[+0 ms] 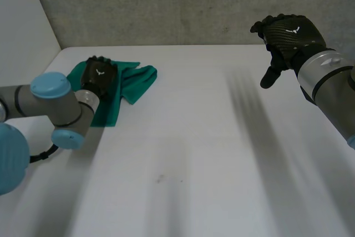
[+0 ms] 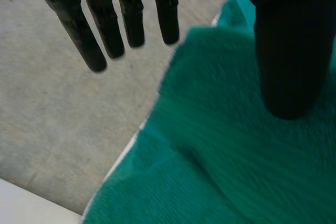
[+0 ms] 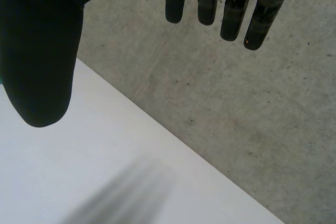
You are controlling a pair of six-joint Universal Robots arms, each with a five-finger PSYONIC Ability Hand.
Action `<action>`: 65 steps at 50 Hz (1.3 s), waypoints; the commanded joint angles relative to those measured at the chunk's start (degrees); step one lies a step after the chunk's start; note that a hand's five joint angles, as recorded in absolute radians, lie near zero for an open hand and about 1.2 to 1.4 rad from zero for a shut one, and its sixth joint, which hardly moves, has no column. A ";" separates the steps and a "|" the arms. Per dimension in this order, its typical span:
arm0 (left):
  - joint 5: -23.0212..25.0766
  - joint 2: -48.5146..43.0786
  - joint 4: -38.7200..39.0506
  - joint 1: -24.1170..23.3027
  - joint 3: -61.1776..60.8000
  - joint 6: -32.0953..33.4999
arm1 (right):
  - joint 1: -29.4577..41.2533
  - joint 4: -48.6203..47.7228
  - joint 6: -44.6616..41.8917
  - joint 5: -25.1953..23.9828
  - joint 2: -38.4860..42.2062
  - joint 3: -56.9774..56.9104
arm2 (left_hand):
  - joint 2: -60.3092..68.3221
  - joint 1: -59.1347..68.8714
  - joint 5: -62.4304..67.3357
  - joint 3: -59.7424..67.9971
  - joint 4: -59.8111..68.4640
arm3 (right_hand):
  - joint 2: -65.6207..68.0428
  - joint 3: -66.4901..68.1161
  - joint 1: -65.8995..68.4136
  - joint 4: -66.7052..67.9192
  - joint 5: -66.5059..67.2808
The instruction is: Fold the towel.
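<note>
We are seeing the green towel (image 1: pixel 136 81) lying bunched at the far left of the white table (image 1: pixel 194 154), our left hand (image 1: pixel 99 76) hovering over it with fingers straight and thumb apart, while our right hand (image 1: pixel 288 34) is hanging raised at the far right, likewise spread.

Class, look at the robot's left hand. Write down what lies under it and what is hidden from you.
The green towel lies under the left hand, bunched on the white table. How the cloth lies beneath the palm and forearm cannot be seen, because they cover it.
</note>
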 commanded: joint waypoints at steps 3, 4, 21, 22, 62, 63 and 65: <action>0.68 -5.97 -0.47 1.71 7.50 1.07 | -0.19 -0.27 -0.41 0.31 0.39 -0.01 | 58.83 58.23 59.00 58.88 59.08 | -2.59 -1.98 -0.35 -3.00 -2.95; 0.25 -5.80 -0.39 1.80 7.50 1.06 | -0.19 -0.27 -0.41 0.31 0.39 -0.01 | 58.93 58.33 59.09 58.98 59.17 | -2.59 -1.98 -0.35 -3.00 -2.95; -2.66 32.48 -0.56 -3.20 -13.31 -17.45 | -0.80 -0.10 0.64 0.14 -0.05 -1.15 | 58.93 58.33 59.10 58.98 59.18 | -2.59 -1.98 -0.35 -3.00 -2.95; -2.48 34.44 -0.65 -3.30 -13.94 -18.96 | -0.80 -0.10 0.65 0.14 -0.05 -1.16 | 58.93 58.33 59.10 58.98 59.18 | -2.59 -1.98 -0.35 -3.00 -2.95; -2.92 62.23 -8.30 -16.83 -19.22 -30.40 | 13.97 -0.80 48.55 -19.41 43.11 -34.29 | 58.93 58.33 59.10 58.98 59.18 | 67.36 67.97 69.60 66.95 66.99; -3.10 62.23 -8.30 -16.83 -19.13 -30.40 | 13.27 -2.02 47.07 -11.89 42.15 -34.38 | 58.93 58.33 59.10 58.98 59.18 | 67.41 68.02 69.65 67.00 67.05; -4.06 61.97 -8.21 -16.31 -19.13 -30.31 | 12.13 -2.82 44.17 -5.78 39.87 -34.29 | 58.93 58.33 59.10 58.98 59.18 | 67.41 68.02 69.65 67.00 67.05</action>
